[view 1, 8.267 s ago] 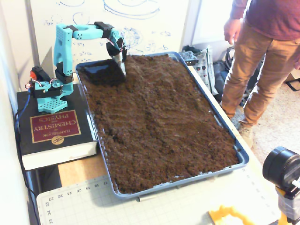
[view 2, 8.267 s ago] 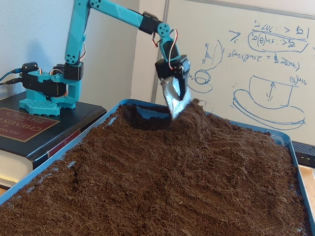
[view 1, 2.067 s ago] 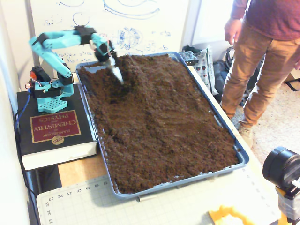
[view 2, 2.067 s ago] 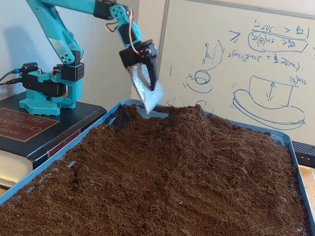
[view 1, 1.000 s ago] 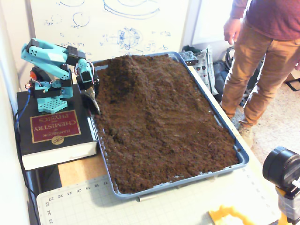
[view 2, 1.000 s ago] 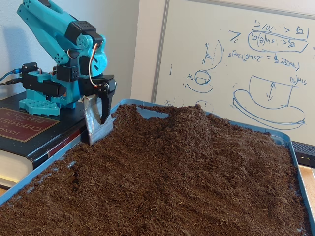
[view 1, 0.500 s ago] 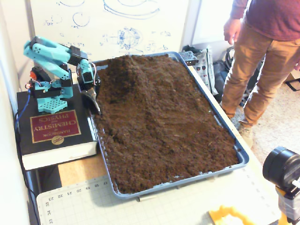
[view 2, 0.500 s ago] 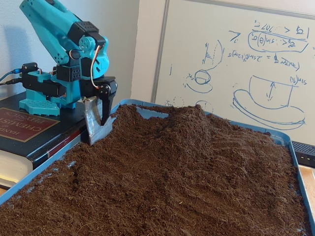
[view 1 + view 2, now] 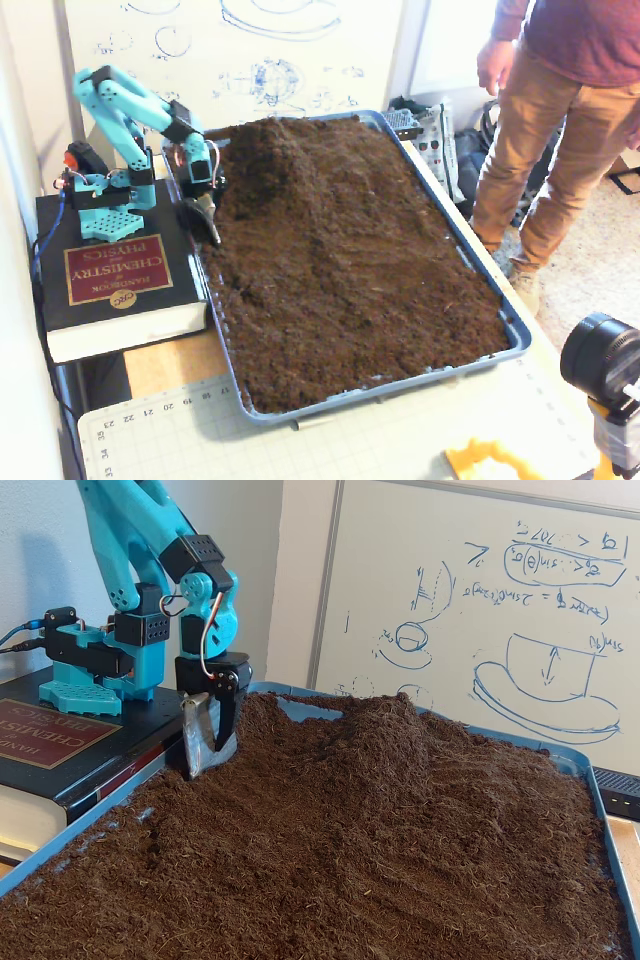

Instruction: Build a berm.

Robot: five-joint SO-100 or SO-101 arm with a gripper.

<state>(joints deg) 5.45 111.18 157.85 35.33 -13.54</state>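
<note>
The berm (image 9: 262, 150) is a rounded mound of dark brown soil at the far left end of the blue tray (image 9: 515, 332), standing higher than the flatter soil bed (image 9: 350, 280) around it. In the low fixed view the berm (image 9: 385, 725) peaks near the whiteboard. My teal arm's gripper (image 9: 208, 226) carries a flat metal blade and points down at the tray's left edge, just left of the mound's foot. The gripper (image 9: 210, 755) has its blade tip in the soil, and its black finger lies close to the blade, so it looks shut.
The arm's base stands on a thick black book (image 9: 110, 275) left of the tray. A person (image 9: 560, 130) stands at the right. A whiteboard (image 9: 500, 600) rises behind the tray. A cutting mat (image 9: 400, 430) and a camera (image 9: 600, 360) sit in front.
Since the early frames the blade has left the far corner and come down at the tray's left edge. Over the last second the arm rose and the blade shifted slightly towards the mound.
</note>
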